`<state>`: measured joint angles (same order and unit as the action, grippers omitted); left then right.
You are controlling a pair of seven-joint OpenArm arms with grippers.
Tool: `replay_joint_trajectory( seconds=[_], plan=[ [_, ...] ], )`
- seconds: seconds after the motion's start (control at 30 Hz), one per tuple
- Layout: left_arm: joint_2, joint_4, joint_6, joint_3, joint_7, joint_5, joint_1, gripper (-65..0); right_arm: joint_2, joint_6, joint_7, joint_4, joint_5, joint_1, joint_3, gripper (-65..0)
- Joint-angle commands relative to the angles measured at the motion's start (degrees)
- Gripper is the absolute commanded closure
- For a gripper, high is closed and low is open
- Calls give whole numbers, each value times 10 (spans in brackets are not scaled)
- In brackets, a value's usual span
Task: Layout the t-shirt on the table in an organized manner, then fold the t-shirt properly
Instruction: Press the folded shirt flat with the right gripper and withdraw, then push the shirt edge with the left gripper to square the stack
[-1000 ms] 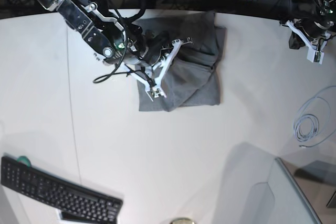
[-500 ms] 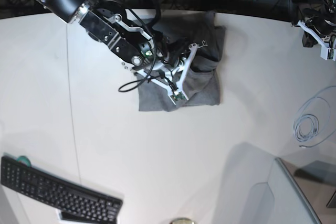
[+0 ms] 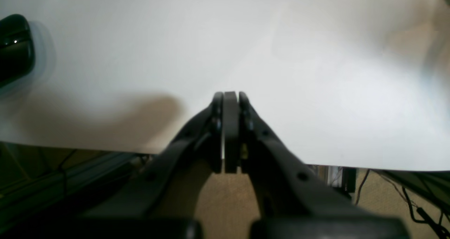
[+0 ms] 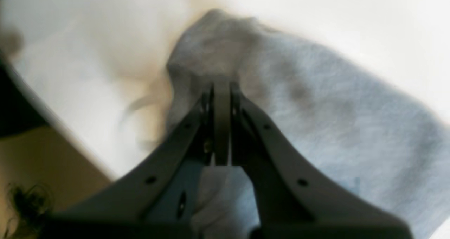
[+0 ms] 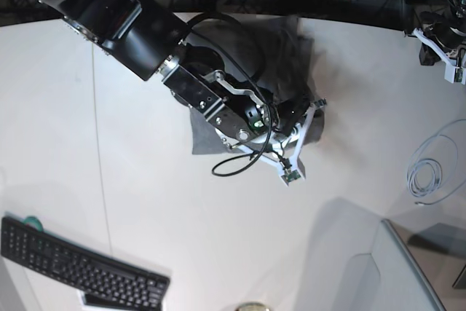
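Right now you are working the fold stage: the one grey t-shirt (image 5: 291, 49) is lying as a compact bundle on the white table (image 5: 145, 223), toward twelve o'clock in the base view, largely covered by your right arm. Your right gripper (image 4: 221, 88) is hanging over the cloth's lower right corner, at about four o'clock of the bundle, with its jaws pressed together. In the blurred right wrist view the tips are sitting against a raised hump of fabric, but you cannot tell from it whether any cloth is actually caught between them. Your left gripper (image 3: 230, 98) is parked out at two o'clock near the table's far edge, jaws pressed together on nothing, bare tabletop beneath it.

Judging by the lumpy outline, the fold is not yet tidy. The next move probably calls for you to settle that corner flat and square the edges, keeping the arm's loose cable clear of the fabric.

By count: one t-shirt, two arms, one black keyboard (image 5: 80, 267) at seven o'clock, one coiled pale cable (image 5: 429, 172) at three o'clock.
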<state>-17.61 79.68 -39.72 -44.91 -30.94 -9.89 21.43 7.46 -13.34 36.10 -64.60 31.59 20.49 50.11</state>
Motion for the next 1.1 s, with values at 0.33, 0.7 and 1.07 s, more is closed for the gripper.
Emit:
replay_joint_trajectory(
  seconds=[0.33,0.7,1.07],
  plan=[
    [21,64,-3,134,9,-8,19,0,-126,-47,99,-266,-2,-17,-10,0],
    [123,315,-3,229,-144,-11,36,0,-271,-81,63,-443,2,-239,-210,0],
    [125,262,-3,202,-149,-11,-23,-347,-268,27,61,-444,-3,-338,-277,0]
  ],
)
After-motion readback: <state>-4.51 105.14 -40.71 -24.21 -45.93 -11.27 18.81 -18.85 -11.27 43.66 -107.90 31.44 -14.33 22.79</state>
